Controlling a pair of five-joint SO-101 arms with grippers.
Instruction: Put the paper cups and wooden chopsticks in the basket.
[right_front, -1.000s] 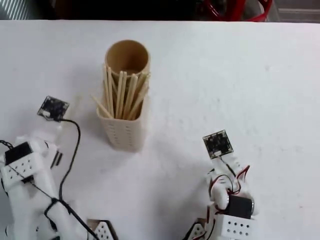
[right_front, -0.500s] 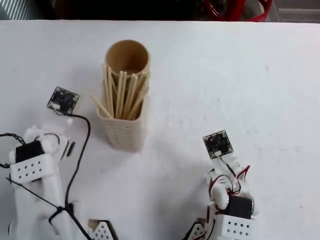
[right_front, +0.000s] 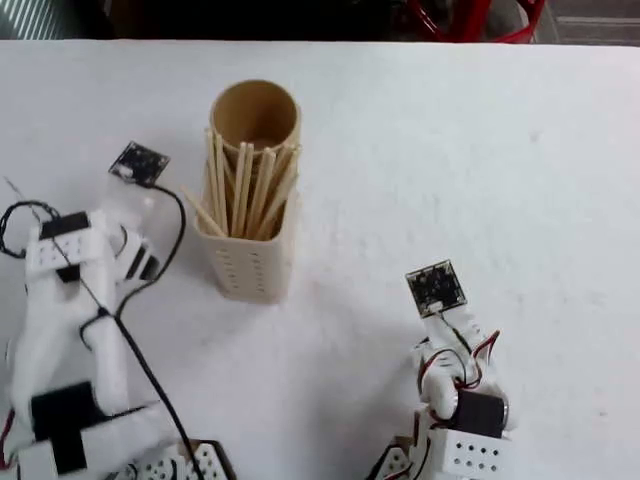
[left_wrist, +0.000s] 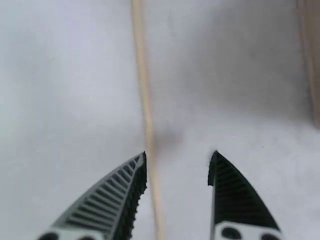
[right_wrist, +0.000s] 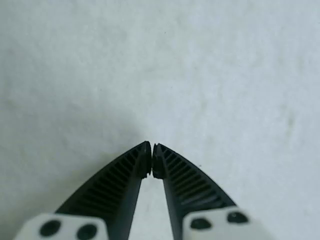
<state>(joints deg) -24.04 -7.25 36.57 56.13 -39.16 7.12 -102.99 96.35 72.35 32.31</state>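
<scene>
The left tool (left_wrist: 177, 156) has its jaws parted, with a chopstick (left_wrist: 142, 75) beside one jaw; we centre it before closing. The right tool (right_wrist: 151, 150) is closed on nothing.

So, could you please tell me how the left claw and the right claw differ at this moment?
The left claw is open, with its fingers well apart; the right claw is shut, with its tips touching. A wooden chopstick runs into the left claw's gap, close beside one finger; the right claw has nothing between its fingers and faces the bare white table. Both have black ribbed fingers on white bodies.
</scene>
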